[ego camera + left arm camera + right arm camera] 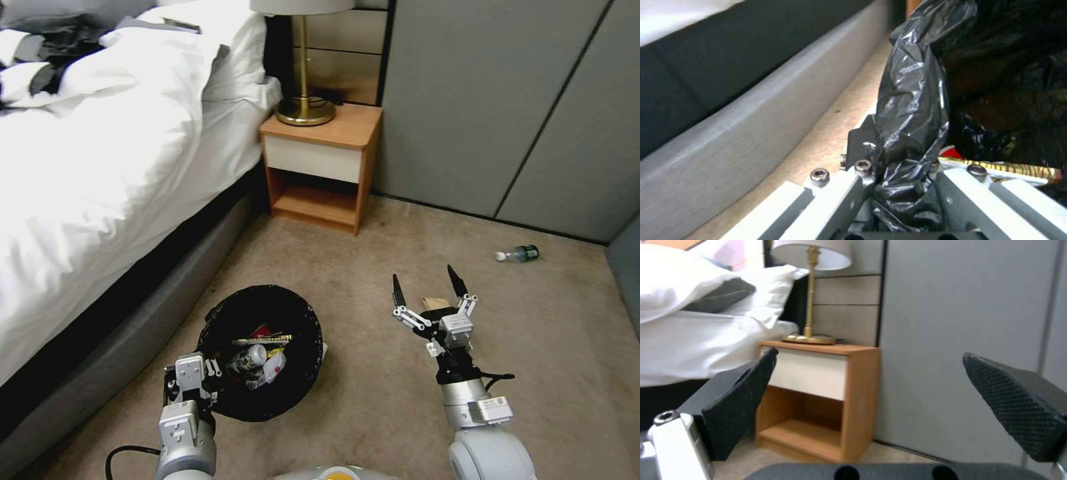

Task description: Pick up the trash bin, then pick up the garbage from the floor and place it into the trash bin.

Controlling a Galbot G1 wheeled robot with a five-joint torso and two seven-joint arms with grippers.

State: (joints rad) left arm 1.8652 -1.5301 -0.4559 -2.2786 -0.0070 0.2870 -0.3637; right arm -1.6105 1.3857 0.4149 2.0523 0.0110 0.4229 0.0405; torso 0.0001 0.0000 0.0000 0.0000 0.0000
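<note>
The trash bin point(303, 320), lined with a black bag, is held up off the carpet beside the bed. My left gripper point(200, 377) is shut on its near rim. In the left wrist view the black bag point(911, 100) is pinched in the left gripper point(902, 186). Inside the bin lie pieces of garbage point(257, 357), among them a yellow striped wrapper point(1005, 168). My right gripper point(425, 277) hangs open above the carpet to the right of the bin, holding nothing. A brown paper scrap point(435, 303) shows between its fingers. A small plastic bottle point(519, 254) lies farther right.
The bed point(100, 167) with its grey base runs along the left. A wooden nightstand point(323, 167) with a brass lamp point(305, 110) stands at the back. Grey wall panels point(507, 100) close the back and right. Open carpet lies between bin and bottle.
</note>
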